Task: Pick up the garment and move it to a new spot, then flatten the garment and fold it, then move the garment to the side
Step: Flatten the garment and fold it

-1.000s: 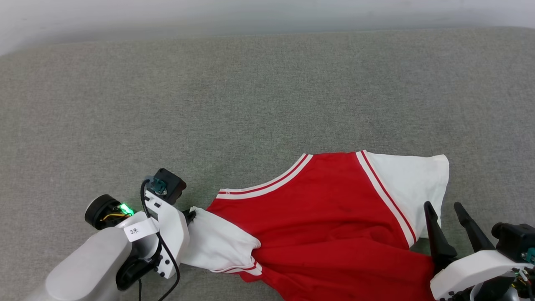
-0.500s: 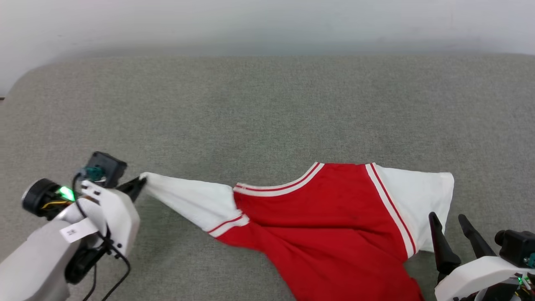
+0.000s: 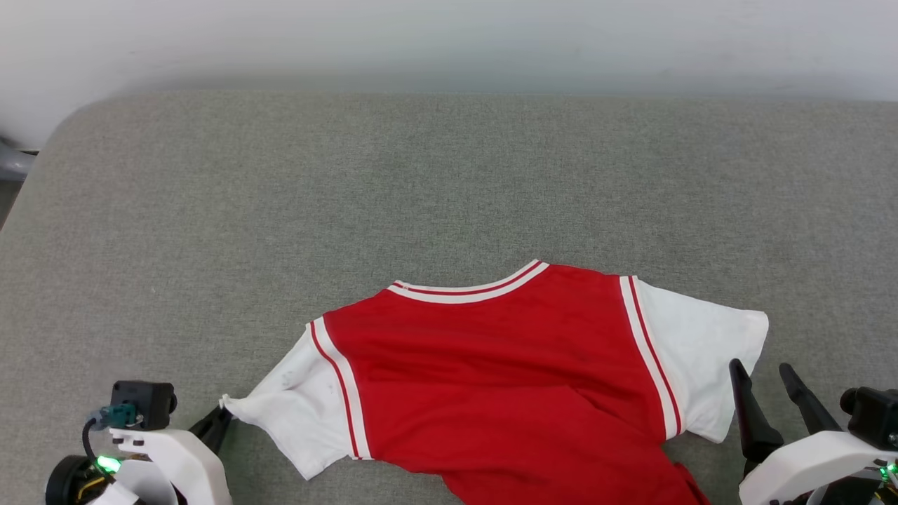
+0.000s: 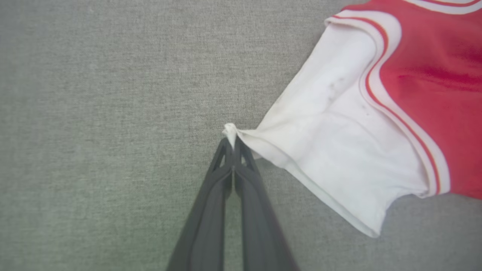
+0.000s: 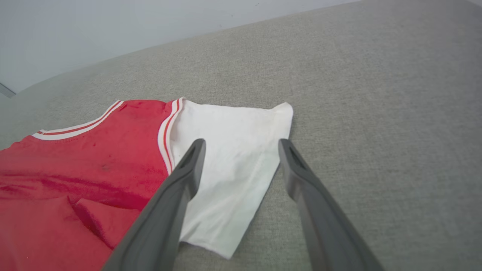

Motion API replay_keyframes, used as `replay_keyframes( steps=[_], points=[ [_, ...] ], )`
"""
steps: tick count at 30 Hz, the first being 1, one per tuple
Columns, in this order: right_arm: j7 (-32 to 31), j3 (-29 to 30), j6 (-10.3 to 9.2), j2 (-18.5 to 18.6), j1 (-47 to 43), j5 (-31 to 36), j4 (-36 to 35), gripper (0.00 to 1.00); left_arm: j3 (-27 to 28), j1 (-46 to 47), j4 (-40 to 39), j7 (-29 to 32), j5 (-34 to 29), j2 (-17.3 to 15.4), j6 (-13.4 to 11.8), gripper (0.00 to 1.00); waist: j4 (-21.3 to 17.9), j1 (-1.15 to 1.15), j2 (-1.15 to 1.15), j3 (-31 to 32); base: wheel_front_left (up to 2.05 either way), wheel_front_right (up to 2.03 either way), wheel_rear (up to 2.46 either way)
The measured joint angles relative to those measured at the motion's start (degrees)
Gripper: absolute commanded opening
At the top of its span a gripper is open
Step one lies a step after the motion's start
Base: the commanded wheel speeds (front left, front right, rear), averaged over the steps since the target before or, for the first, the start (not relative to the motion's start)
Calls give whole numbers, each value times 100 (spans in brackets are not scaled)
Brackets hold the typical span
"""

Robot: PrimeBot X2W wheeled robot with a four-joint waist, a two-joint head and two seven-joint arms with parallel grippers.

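Red jersey T-shirt (image 3: 505, 379), judged soft, light and limp, lies at six o'clock on the grey cushion (image 3: 449, 175), eight-o'clock sleeve cuff (image 4: 230, 131) pinched by the clenched left gripper (image 3: 221, 417); the spread, empty right gripper (image 3: 761, 368) should take the four-o'clock sleeve (image 3: 701, 365).

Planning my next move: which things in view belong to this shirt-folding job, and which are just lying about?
Job: shirt; left gripper, shut on its sleeve corner; right gripper, open beside the shirt; grey padded surface under it.
Not the job: pale wall behind; grey object at the far left edge.
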State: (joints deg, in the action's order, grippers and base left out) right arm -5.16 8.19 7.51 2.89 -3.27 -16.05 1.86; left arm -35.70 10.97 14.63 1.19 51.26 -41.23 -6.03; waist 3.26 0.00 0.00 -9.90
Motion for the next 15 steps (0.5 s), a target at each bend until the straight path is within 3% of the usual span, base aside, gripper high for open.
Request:
replay_keyframes(
  steps=[4,5,6,7,8,15],
  points=[
    [-53,25,0,1,59,47,-60,100,87,-27,366,-431,93,316,88,0,15,0,0,-16,0,0,0],
    [-75,35,0,1,75,56,-79,100,133,-20,467,-561,98,392,81,7,12,0,0,-14,0,0,0],
    [-76,47,0,0,77,75,-94,100,154,-18,552,-654,126,463,91,38,9,0,0,-11,0,0,0],
    [-77,68,-1,1,77,90,-102,100,183,-18,633,-751,154,536,101,84,6,0,0,-4,0,0,0],
    [-82,83,0,0,77,91,-112,100,209,-17,695,-827,182,600,141,100,2,0,0,8,0,0,0],
    [-153,238,0,0,109,115,-100,100,636,84,815,-1508,169,769,145,100,-15,0,0,185,0,0,0]
  ],
)
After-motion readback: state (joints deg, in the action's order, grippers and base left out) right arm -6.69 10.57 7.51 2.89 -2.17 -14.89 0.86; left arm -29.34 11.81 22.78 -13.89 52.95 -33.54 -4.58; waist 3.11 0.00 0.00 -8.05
